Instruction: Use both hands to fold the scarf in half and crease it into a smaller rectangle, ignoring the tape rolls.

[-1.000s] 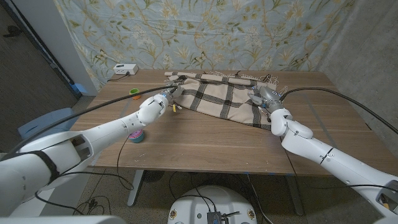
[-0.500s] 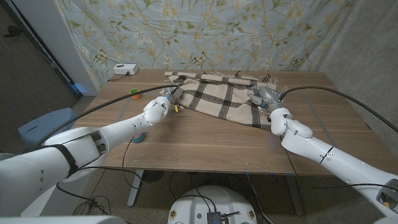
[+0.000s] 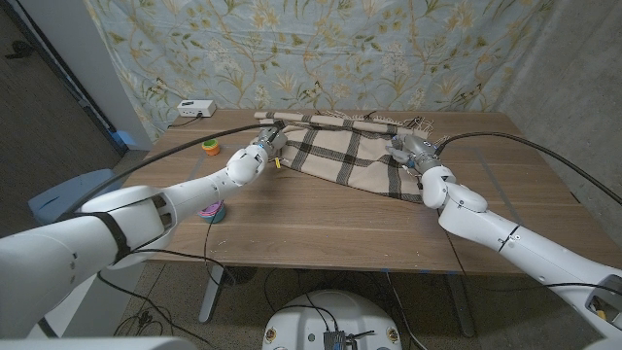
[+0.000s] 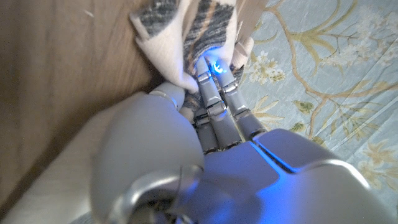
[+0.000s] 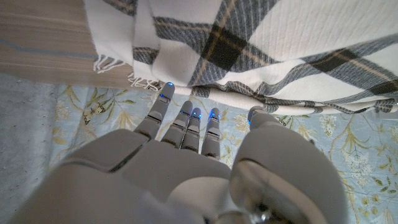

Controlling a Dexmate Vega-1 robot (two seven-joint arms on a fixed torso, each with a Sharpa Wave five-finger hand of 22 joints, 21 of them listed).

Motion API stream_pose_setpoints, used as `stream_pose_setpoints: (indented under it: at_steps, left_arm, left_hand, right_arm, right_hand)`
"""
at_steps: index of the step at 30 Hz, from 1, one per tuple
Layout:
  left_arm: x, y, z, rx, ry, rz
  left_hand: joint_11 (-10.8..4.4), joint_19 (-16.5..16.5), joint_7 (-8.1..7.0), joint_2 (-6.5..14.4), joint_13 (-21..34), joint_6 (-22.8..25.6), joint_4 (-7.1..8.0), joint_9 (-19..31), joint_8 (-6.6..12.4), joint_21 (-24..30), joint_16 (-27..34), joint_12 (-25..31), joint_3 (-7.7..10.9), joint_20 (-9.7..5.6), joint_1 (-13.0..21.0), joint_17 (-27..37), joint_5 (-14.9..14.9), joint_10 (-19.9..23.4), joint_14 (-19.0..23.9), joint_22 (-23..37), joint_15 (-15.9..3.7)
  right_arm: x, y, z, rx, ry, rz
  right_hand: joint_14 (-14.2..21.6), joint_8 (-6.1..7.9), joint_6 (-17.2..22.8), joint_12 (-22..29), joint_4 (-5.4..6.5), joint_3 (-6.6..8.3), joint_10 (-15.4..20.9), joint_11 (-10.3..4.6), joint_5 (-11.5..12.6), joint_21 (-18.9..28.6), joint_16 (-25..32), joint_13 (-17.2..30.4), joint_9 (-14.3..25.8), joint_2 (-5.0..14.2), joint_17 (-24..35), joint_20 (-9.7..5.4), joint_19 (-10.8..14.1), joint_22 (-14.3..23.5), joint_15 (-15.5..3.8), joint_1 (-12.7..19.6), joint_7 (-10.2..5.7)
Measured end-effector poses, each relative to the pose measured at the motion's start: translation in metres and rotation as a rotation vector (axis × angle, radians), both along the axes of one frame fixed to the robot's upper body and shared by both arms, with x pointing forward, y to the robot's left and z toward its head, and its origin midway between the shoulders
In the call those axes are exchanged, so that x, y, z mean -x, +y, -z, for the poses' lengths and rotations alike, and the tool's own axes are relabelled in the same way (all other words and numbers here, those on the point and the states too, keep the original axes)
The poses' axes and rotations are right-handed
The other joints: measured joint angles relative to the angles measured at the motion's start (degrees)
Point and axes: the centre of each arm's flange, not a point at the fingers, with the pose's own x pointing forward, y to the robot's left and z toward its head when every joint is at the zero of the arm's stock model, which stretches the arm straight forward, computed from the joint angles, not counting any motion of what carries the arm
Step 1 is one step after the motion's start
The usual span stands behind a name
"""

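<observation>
A beige plaid scarf (image 3: 342, 156) with dark stripes lies across the back middle of the wooden table (image 3: 321, 219). My left hand (image 3: 259, 157) is at the scarf's left corner, and in the left wrist view its fingers (image 4: 210, 81) pinch a bunched fold of the scarf (image 4: 180, 37). My right hand (image 3: 414, 152) is at the scarf's right edge. In the right wrist view its fingers (image 5: 186, 121) reach out straight and apart, tips at the hem of the scarf (image 5: 249, 50), with no cloth gripped between them.
An orange and green tape roll (image 3: 209, 147) lies left of the scarf. A pink and blue tape roll (image 3: 211, 211) sits nearer the front left, partly behind my left arm. A white box (image 3: 195, 108) stands at the back left corner. A floral curtain hangs behind.
My left hand has moved down and closed on the scarf's left corner. My right hand has stayed put.
</observation>
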Motion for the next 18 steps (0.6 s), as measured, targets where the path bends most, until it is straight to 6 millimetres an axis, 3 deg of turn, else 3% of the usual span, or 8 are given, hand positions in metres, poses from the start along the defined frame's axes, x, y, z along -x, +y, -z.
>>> stream_pose_setpoints:
  at_steps: [4, 7, 8, 10, 11, 12, 18]
  left_arm:
    - [0.004, 0.001, -0.005, -0.02, -0.062, 0.039]
    - [0.008, 0.002, -0.012, -0.039, -0.105, 0.064]
    - [0.011, 0.0, -0.015, -0.055, -0.137, 0.085]
    - [0.013, 0.001, -0.019, -0.069, -0.159, 0.098]
    - [0.015, 0.001, -0.023, -0.083, -0.184, 0.111]
    - [0.015, 0.002, -0.025, -0.085, -0.186, 0.11]
    - [0.027, 0.0, -0.049, -0.176, -0.308, 0.18]
  left_hand:
    - [-0.64, 0.0, -0.25, -0.3, 0.6, 1.2, 0.0, 1.7, 0.52, 0.9, 0.1, 0.2, 0.0, -0.1, 0.3, 0.9, -0.1, 0.7, 0.7, -0.2, -0.55]
    - [-1.56, 0.0, -1.65, -0.3, 1.3, 9.6, 0.15, 2.0, 0.53, 1.2, 0.1, 0.4, 0.14, -0.69, 0.3, 1.6, -0.2, 1.6, 2.1, -0.2, -1.89]
    - [-1.59, 0.0, -2.73, -0.3, 1.7, 10.9, 0.23, 2.2, 0.53, 1.5, 0.3, 0.4, 0.22, -0.69, 0.3, 1.8, -0.2, 1.6, 2.6, -0.3, -2.48]
    - [-2.64, 0.0, -6.5, -0.3, 2.1, 14.7, 0.24, 2.2, 0.52, 1.7, 0.4, 0.4, 0.22, -0.69, 0.3, 2.1, -0.2, 2.5, 2.7, -0.4, -2.85]
    - [-2.95, 0.2, -9.89, -0.3, 2.1, 18.1, 0.24, 2.5, 0.53, 1.9, 0.4, 0.4, 0.22, -0.82, 0.3, 2.3, -0.3, 2.5, 2.7, -0.4, -2.97]
    - [-3.74, 0.4, -11.11, -0.3, 2.1, 19.3, 0.24, 2.7, 0.75, 2.3, 0.4, 0.4, 0.22, -1.02, 0.3, 2.6, -0.4, 3.3, 2.7, -0.5, -2.98]
    - [-3.74, 0.5, -11.76, -0.8, 2.1, 20.0, 0.47, 3.9, 1.58, 3.3, 1.7, 0.6, -0.01, -1.83, 0.4, 5.6, 0.1, 3.3, 3.2, -1.6, -3.53]
  right_arm:
    - [-0.009, 0.006, 0.005, 0.015, 0.05, -0.024]
    - [-0.015, 0.01, 0.007, 0.024, 0.079, -0.041]
    - [-0.019, 0.012, 0.009, 0.031, 0.093, -0.046]
    - [-0.022, 0.015, 0.011, 0.037, 0.11, -0.057]
    - [-0.025, 0.016, 0.013, 0.043, 0.121, -0.061]
    - [-0.025, 0.017, 0.013, 0.045, 0.126, -0.067]
    - [-0.035, 0.023, 0.019, 0.067, 0.168, -0.082]
  right_hand:
    - [-3.1, 0.0, 0.4, 0.0, 2.25, -1.35, -1.5, -0.27, 0.2, -1.9, 0.0, -0.4, 0.0, 0.28, -0.6, -0.53, -2.1, 0.0, 0.04, -4.1, -0.6]
    - [-4.3, 0.0, 0.8, 0.0, 2.96, -2.06, -1.5, -0.28, 0.3, -2.7, 0.0, -0.5, 0.0, 0.36, -0.9, -0.59, -3.1, 0.0, 0.5, -5.8, -1.01]
    - [-4.5, 0.0, 0.8, 0.0, 3.02, -2.12, -1.5, -0.28, 0.3, -2.7, 0.0, -0.6, 0.0, 0.31, -0.9, -0.58, -3.4, 0.0, 0.72, -5.8, -1.01]
    - [-4.8, 0.09, 0.8, 0.0, 3.21, -2.31, -1.6, -0.12, 0.3, -3.0, 0.0, -0.6, 0.0, 0.32, -1.1, -0.71, -3.5, 0.0, 0.54, -6.3, -1.01]
    - [-4.9, 0.25, 1.0, 0.0, 3.27, -2.37, -1.7, -0.08, 0.3, -3.1, 0.0, -0.6, 0.0, 0.1, -1.1, -0.71, -3.5, 0.0, 0.48, -6.5, -1.12]
    - [-5.1, 0.27, 1.2, 0.0, 3.27, -2.37, -1.7, -0.08, 0.3, -3.2, 0.0, -0.6, 0.0, 0.46, -1.1, -0.71, -3.5, 0.0, 0.67, -6.9, -1.06]
    - [-4.5, 0.27, 2.3, 0.5, 3.5, -2.6, -1.1, -0.17, 0.7, -3.6, 0.3, -0.8, 0.0, 0.29, -1.6, -0.81, -3.7, -0.2, 0.96, -7.6, -0.35]
